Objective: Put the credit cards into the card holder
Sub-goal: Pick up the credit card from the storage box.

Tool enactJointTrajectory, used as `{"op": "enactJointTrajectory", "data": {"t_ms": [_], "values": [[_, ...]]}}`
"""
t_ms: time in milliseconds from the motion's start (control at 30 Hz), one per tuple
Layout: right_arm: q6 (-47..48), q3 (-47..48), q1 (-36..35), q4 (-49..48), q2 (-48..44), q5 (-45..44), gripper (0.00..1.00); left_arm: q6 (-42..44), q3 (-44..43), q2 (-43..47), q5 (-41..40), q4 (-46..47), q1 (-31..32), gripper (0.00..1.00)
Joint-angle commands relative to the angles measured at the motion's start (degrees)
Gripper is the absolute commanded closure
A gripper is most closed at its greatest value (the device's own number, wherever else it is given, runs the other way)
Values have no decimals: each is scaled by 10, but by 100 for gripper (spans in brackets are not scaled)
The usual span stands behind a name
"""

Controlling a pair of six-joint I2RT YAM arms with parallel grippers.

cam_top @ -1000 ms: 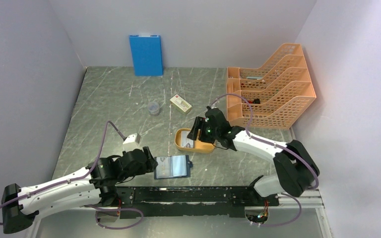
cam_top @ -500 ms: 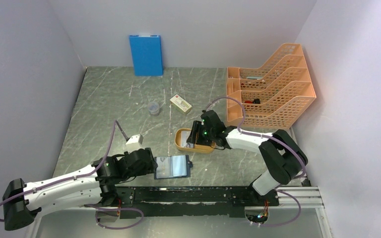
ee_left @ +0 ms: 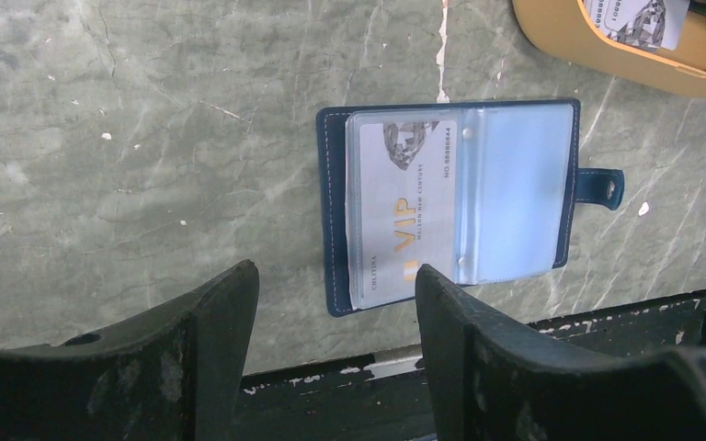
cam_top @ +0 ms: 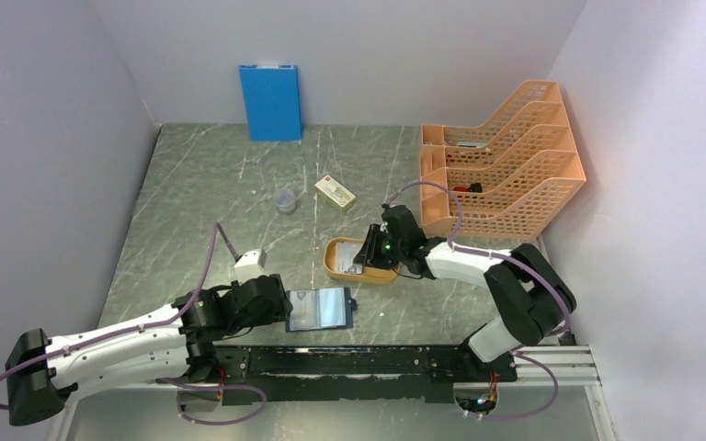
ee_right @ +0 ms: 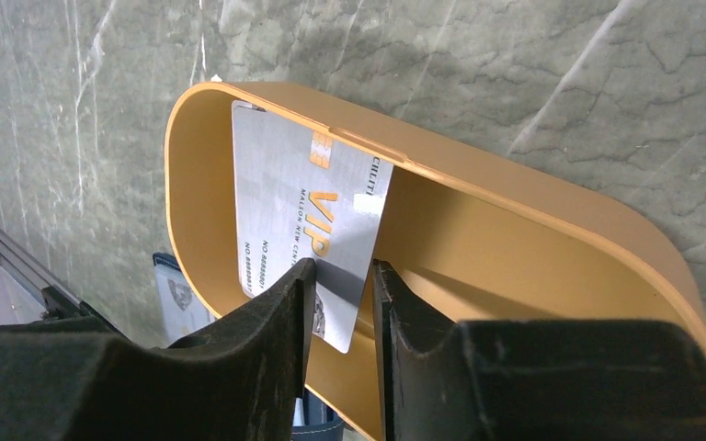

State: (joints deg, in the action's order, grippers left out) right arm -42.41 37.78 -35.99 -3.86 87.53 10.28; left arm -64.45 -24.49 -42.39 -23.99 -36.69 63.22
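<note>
The card holder [cam_top: 320, 309] [ee_left: 450, 202] lies open on the table, navy with clear sleeves. One credit card [ee_left: 403, 207] sits in its left sleeve. My left gripper [ee_left: 335, 274] [cam_top: 280, 308] hovers open at its near left edge, holding nothing. Another credit card [ee_right: 308, 207] [ee_left: 634, 18] leans inside the orange oval tray [ee_right: 515, 184] [cam_top: 335, 262]. My right gripper [ee_right: 343, 268] [cam_top: 368, 253] reaches into the tray and straddles this card's lower corner. Its jaws are narrow: one finger touches the card, and a gap shows at the other.
A blue upright folder [cam_top: 270, 101] stands at the back wall. An orange file rack [cam_top: 501, 161] fills the back right. A cream box [cam_top: 335, 193] and a small clear cup [cam_top: 285, 199] sit mid-table. A black rail [cam_top: 368, 358] runs along the near edge.
My right gripper has dipped into the tray and its jaws have narrowed around the card's corner. The left arm and the card holder have hardly moved.
</note>
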Motion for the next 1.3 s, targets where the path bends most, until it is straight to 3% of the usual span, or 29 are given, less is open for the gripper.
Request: {"op": "enactJointTrajectory", "data": {"t_ms": [0, 167, 533, 633, 1000, 1267], "values": [[6, -19, 10, 3, -9, -5, 68, 0, -6, -2, 5, 17, 1, 32], [0, -23, 14, -1, -24, -1, 69, -1, -6, -5, 5, 20, 1, 32], [-19, -13, 15, 23, -45, -2, 100, -1, -4, 3, 3, 17, 1, 32], [-27, -5, 15, 36, -54, 3, 100, -1, -5, 4, 3, 16, 1, 33], [-146, 90, 25, 285, -164, 35, 100, -2, -29, 26, -25, -18, 1, 32], [-314, 41, 50, 213, -227, 220, 100, -2, -62, 27, -41, -45, 1, 33]]}}
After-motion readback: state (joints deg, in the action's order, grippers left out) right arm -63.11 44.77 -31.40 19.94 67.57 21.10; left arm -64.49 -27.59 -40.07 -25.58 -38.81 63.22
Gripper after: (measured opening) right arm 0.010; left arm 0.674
